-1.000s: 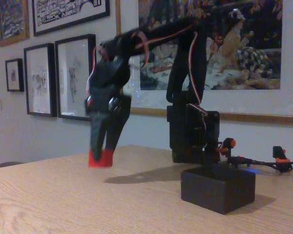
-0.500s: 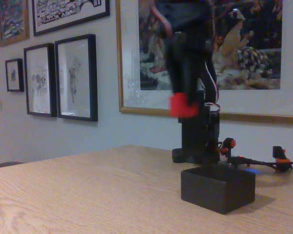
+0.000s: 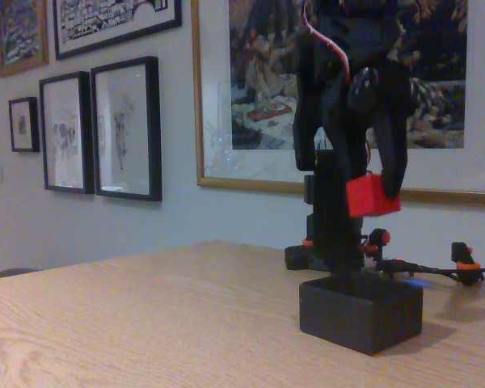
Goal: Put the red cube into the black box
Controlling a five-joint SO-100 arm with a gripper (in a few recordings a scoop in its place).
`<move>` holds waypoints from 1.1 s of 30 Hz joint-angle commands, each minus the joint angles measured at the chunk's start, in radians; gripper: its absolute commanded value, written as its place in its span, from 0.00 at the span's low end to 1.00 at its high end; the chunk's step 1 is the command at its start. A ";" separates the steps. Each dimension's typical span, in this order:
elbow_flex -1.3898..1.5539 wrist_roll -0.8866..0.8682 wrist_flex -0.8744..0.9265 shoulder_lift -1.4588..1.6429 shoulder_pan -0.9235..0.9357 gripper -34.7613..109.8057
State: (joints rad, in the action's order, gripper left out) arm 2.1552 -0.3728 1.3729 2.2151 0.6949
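The claw (image 3: 370, 194) points downward and is clamped on the red cube (image 3: 371, 195), one dark finger (image 3: 392, 162) running down the cube's right side. The cube hangs in the air above the black box (image 3: 360, 311), roughly over the box's middle and clear of its rim. It is tilted, its top face sloping and one corner turned toward the camera; being a cube, it has no long axis to speak of. The box sits open-topped on the wooden counter (image 3: 145, 323), its long side running left to right in the fixed view, one corner nearest the camera. Behind the box stands the arm's base (image 3: 333, 242), and framed pictures (image 3: 125, 128) hang on the wall beyond.
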 commanded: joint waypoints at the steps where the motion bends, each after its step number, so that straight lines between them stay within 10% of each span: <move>1: 0.052 0.006 -0.055 0.026 -0.025 0.23; 33: 0.218 0.176 -0.337 -0.075 -0.037 0.24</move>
State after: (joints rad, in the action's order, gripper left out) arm 2.3761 -0.2056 1.0416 2.1292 0.6335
